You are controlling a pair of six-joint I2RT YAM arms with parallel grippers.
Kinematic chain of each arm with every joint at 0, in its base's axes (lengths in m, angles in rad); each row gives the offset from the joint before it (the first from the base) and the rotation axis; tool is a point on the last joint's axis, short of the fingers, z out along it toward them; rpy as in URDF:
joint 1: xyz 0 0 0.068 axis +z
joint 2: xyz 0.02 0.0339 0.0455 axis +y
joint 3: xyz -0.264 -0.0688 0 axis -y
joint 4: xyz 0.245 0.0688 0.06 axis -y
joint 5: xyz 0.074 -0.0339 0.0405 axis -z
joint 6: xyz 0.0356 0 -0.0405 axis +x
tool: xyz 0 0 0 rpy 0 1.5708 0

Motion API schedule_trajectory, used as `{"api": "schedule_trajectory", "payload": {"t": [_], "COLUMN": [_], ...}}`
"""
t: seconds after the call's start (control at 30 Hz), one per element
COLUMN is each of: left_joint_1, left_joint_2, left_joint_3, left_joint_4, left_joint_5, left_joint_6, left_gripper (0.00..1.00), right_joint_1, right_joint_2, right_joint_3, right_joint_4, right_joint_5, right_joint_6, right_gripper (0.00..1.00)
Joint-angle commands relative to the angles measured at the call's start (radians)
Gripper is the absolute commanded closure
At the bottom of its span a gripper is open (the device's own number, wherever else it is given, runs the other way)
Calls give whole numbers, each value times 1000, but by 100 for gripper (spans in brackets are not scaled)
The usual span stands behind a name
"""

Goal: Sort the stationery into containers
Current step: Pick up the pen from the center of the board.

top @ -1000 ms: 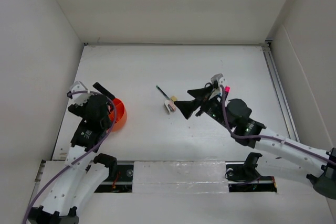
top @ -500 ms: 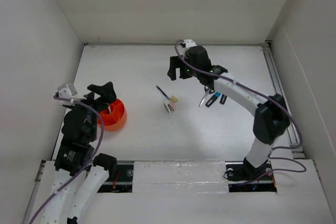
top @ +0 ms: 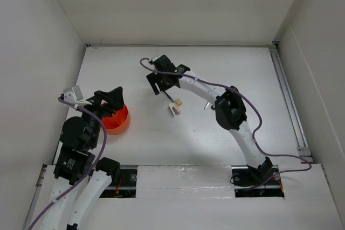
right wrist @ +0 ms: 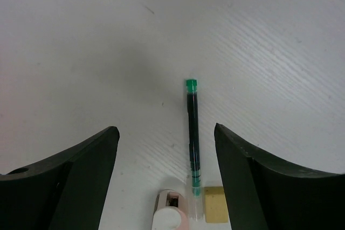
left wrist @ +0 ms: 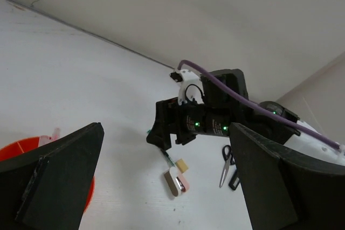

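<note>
On my left, the left gripper (top: 109, 95) hangs above the orange cup (top: 125, 120) with its jaws spread wide and nothing between them. Toward the middle, the right gripper (right wrist: 164, 133) hovers over a thin green-capped pen (right wrist: 192, 133) lying flat on the table (top: 145, 144); its jaws are apart and not touching it. A small eraser and a small stapler sit at the pen's near end. The scissors (left wrist: 225, 162) lie further right.

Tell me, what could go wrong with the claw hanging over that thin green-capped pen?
The thin dark pen lies off-centre between the open fingers of the right gripper, so closing might roll it instead of pinching it. Its uncapped end sits beside a small tan eraser and a pink-and-white item, which could be nudged or caught too.
</note>
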Motion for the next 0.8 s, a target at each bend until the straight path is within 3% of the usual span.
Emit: {"api": "schedule_trajectory", "payload": {"t": [0.0,0.33,0.57,0.77], "left_joint_1": [-6,-6,-6,-6], "left_joint_2": [20,8,8,8], "left_joint_3": [6,6,6,6], "left_joint_4": [38,49,49,49], "left_joint_5": [59,88,88,79], "left_joint_6": [32,41,41,41], "left_gripper": [0,0,0,0], "right_joint_1": [-5,-5,-14,-14], "right_joint_2": [18,146,176,209], "right_joint_3": [61,207,216,216], "right_joint_4": [-95,-178,-188,-197], "right_joint_5": [65,45,24,4], "right_joint_6": [-24,-67,-88,-108], "right_gripper": [23,28,32,44]}}
